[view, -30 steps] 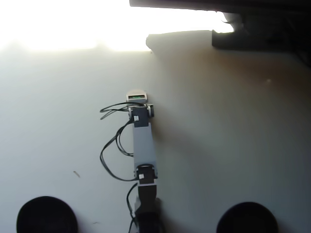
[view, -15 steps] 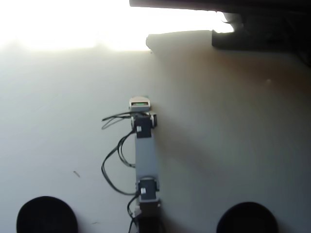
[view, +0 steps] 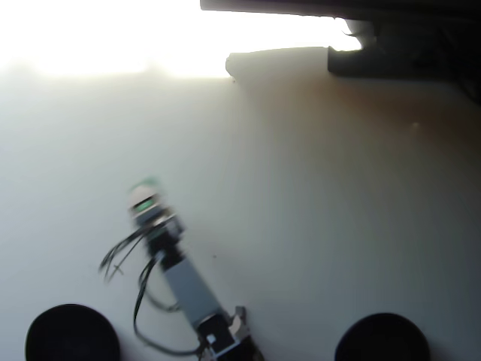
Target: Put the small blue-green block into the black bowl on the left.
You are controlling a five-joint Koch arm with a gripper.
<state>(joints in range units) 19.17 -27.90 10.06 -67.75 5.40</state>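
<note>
In the overhead view the gripper point(view: 143, 197) sits blurred over the open table, short of the left black bowl point(view: 72, 333), a green patch, likely the small blue-green block point(view: 142, 201), at its tip (whether the jaws pinch it I cannot tell). A loose hold could drop it short.
</note>
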